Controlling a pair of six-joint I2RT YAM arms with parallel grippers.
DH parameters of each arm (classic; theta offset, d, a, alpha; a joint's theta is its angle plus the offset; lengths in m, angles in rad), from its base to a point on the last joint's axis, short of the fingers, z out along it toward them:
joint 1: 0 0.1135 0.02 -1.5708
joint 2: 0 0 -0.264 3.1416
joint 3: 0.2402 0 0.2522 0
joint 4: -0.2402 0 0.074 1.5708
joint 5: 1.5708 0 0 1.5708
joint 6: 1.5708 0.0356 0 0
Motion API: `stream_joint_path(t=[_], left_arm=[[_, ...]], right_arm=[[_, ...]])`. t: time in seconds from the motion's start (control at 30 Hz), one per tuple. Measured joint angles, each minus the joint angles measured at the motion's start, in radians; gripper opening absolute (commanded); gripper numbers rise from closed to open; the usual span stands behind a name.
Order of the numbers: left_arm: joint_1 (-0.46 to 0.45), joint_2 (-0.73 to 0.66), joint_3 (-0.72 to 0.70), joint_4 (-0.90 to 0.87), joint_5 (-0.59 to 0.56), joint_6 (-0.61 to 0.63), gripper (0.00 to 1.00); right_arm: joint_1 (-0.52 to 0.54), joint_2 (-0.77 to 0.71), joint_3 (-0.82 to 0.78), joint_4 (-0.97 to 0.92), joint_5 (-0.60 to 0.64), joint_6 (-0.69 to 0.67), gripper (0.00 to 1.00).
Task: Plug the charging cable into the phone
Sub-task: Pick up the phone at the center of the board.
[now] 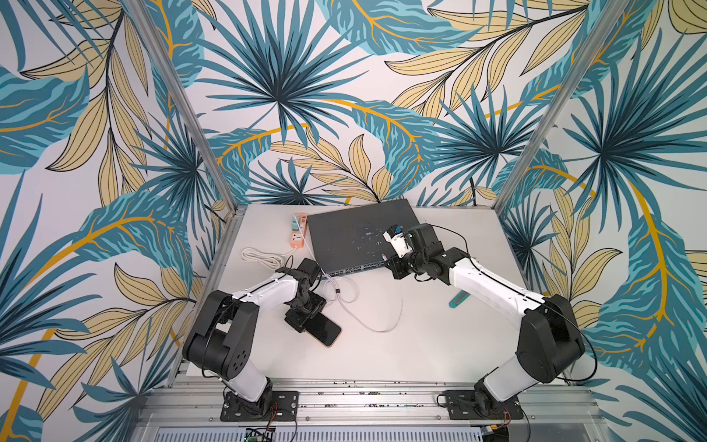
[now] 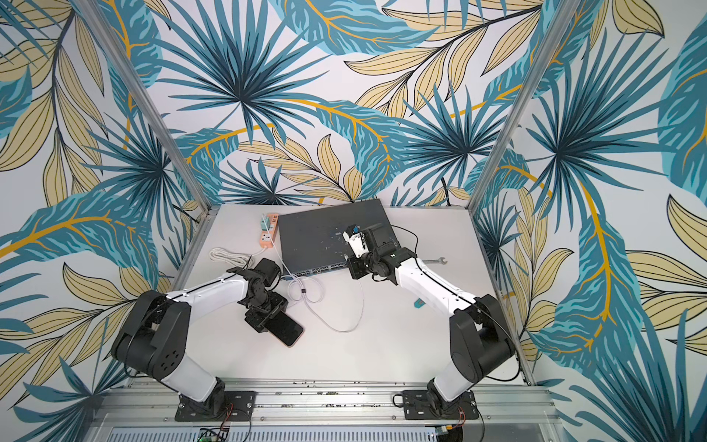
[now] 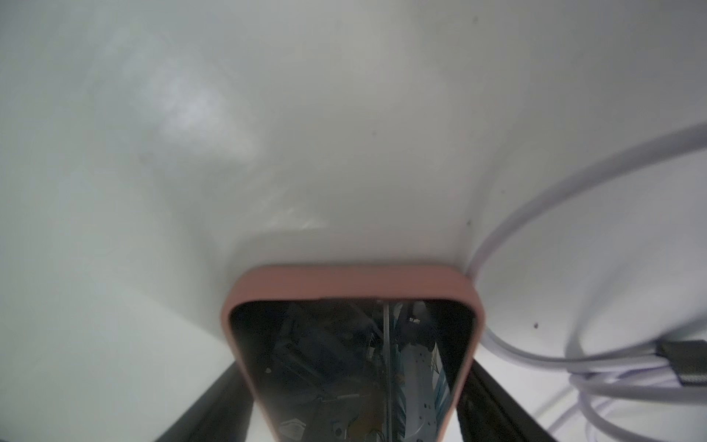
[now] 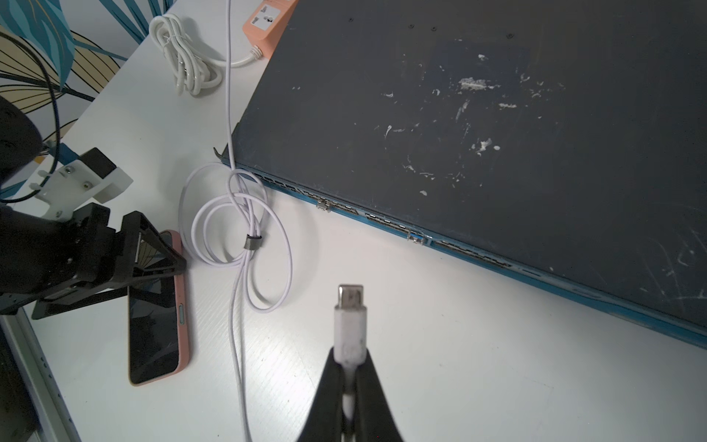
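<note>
nearest you, the flat black-screened phone with its pinkish-gold rim (image 1: 326,333) lies face up on the white tabletop (image 1: 382,363), left of centre. your left gripper (image 3: 354,386) is down over the phone's far-left end, with one dark finger (image 3: 484,405) along each long side. the fingers stand wide, but these views don't show whether they press the rim or only flank it.

just past the phone, the thin white charging cable (image 4: 234,214) lies in loose coils bound by a small dark tie (image 4: 253,242), and one strand passes just beside the phone's corner. from the coils a long slack loop runs out toward the near edge of the table and back up to your right gripper (image 4: 349,361). that gripper's fingers are pinched narrow on the small white connector (image 4: 350,317). the connector's metal tip sticks out past the fingertips, in the air and well apart from the phone. a slim teal utility knife (image 1: 457,299) lies on the table, partly hidden by the right arm.

farther back, the large dark grey network switch (image 1: 355,237), scuffed white on top, sits flat with its ported front facing the coils. the cable's other run follows the switch's left side to the peach-coloured power strip (image 1: 298,234) at the back. the thicker cream-white bundled cord (image 1: 262,257) lies left of the switch. in a top view, a small metal wrench (image 2: 434,261) lies to the right of the switch.
</note>
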Motion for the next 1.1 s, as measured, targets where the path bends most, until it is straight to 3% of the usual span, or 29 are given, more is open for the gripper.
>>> stream_joint_path(t=[0.2, 0.7, 0.8, 0.9, 1.1], left_arm=[[0.0, 0.0, -0.002, 0.002, 0.003, -0.001, 1.0], [-0.045, -0.002, -0.012, -0.001, -0.023, -0.037, 0.88], [-0.049, -0.001, -0.013, -0.002, -0.019, -0.047, 0.76], [-0.051, -0.001, -0.015, 0.0, -0.012, -0.056, 0.5], [-0.051, -0.005, -0.027, 0.004, -0.011, -0.056, 0.13]], right_arm=[[0.0, 0.0, -0.018, 0.0, 0.0, 0.0, 0.0], [0.0, -0.029, -0.05, 0.002, 0.002, 0.0, 0.0], [0.0, -0.043, -0.06, 0.002, 0.005, 0.0, 0.0], [0.0, -0.048, -0.065, 0.002, 0.008, 0.0, 0.0], [0.0, -0.048, -0.066, 0.002, 0.013, 0.0, 0.0]])
